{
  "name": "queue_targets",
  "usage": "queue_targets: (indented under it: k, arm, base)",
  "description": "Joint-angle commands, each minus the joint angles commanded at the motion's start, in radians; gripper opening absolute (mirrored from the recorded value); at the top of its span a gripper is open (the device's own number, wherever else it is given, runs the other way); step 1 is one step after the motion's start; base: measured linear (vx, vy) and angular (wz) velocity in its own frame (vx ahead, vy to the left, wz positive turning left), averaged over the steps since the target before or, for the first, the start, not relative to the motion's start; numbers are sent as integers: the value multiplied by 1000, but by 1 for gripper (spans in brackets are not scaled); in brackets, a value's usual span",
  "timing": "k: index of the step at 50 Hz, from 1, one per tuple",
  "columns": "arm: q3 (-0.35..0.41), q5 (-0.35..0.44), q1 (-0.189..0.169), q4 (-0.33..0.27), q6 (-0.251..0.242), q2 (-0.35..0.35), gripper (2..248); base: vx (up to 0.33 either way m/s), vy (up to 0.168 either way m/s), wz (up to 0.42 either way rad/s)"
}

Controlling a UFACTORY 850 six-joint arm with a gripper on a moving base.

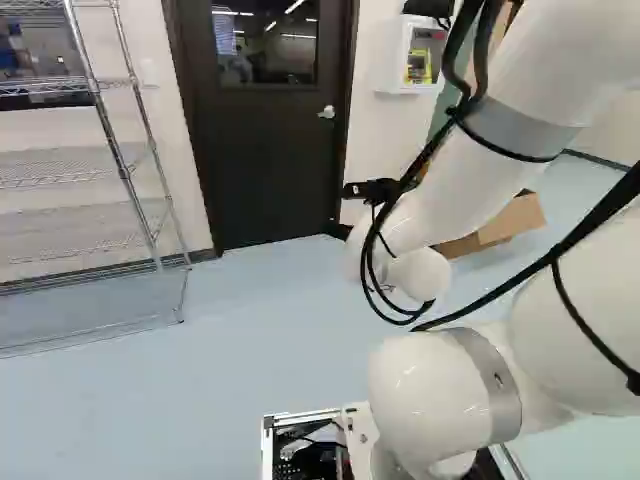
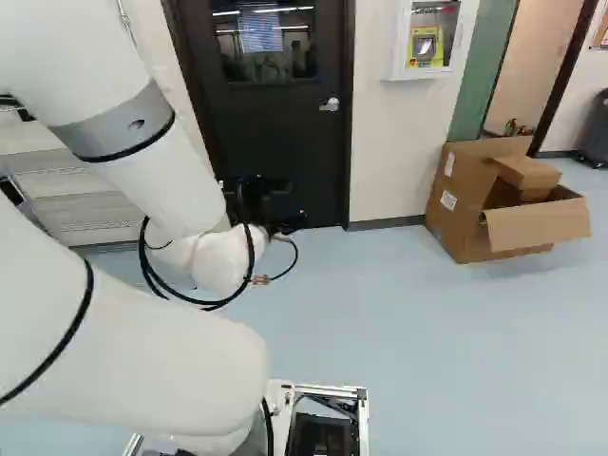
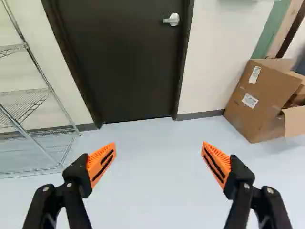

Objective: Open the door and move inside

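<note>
My gripper (image 2: 275, 204) shows dark against the door in the right base view, its fingertips hard to make out there. The wrist view has the gripper (image 3: 158, 148) open wide, with nothing between its two orange-padded fingers. Ahead of it stands the dark door (image 3: 124, 62), closed in its frame, a gap of floor between. A silver lever handle (image 3: 172, 19) is on the door's edge nearer the cardboard box. In the right base view the same handle (image 2: 330, 104) sits below the door's window (image 2: 268, 43), well apart from the gripper.
A wire shelf rack (image 1: 125, 172) stands against the wall at the left of the left base view. Beyond the door's handle side, a white wall cabinet (image 2: 425, 40) hangs above floor level, and an open cardboard box (image 2: 465, 223) rests on the floor (image 2: 427, 342).
</note>
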Motion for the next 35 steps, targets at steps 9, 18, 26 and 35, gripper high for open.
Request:
queue_targets:
  k: [9,18,26,35]
  arm:
    - [0,0,0,0,0,0,247]
    - [0,0,0,0,0,0,247]
    - [0,0,0,0,0,0,247]
    - [0,0,0,0,0,0,247]
  base:
    - [114,3,-6]
    - [230,-4,-40]
    - [251,-1,-41]
    - [264,2,-36]
